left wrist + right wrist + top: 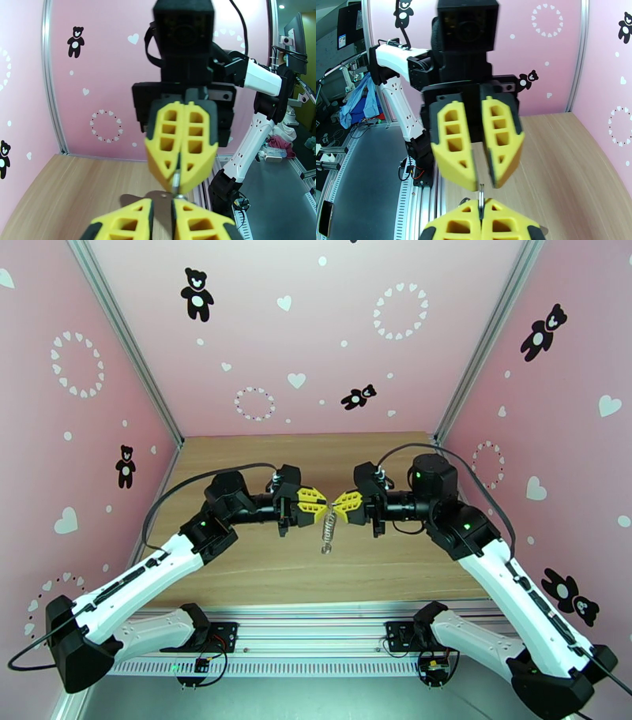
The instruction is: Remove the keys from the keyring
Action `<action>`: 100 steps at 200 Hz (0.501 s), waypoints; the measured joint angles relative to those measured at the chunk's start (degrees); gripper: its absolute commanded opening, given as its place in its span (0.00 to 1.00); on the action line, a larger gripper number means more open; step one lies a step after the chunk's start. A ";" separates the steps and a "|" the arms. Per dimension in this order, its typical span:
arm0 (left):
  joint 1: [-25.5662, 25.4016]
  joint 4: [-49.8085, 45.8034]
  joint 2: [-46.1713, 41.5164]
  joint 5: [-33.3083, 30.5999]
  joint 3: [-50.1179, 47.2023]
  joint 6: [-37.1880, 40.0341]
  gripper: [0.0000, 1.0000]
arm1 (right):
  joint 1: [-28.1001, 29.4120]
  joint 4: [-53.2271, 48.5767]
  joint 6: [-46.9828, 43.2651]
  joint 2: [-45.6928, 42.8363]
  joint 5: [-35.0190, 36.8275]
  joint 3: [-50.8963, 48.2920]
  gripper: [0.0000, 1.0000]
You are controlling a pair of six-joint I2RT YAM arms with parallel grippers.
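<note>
Separation step, at mid-frame above the wooden table (237, 571). The left hand (322, 500), barely parted, pinches what looks like a flat brownish metal key (158, 196). The right hand (338, 504) is clamped tight on the thin silvery keyring (481, 195), its chain (328, 534) dangling below. Next, the key probably needs working around the loop to its opening.

The light brown wooden tabletop (237, 571) has pink walls (316, 335) at 9, 12 and 3 o'clock. A silver metal rail (316, 631) runs along 6 o'clock.
</note>
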 measured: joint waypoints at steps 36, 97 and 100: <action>0.09 -0.37 2.71 1.16 2.25 -0.07 0.22 | 0.00 -0.31 -0.33 0.50 -1.05 0.98 0.00; 0.17 -1.70 3.17 2.36 2.25 0.09 0.21 | 0.00 -3.96 -3.54 0.72 1.97 3.37 0.00; 0.17 -1.88 3.13 2.36 2.25 0.26 0.22 | 0.00 -4.15 -3.69 0.72 2.19 3.48 0.00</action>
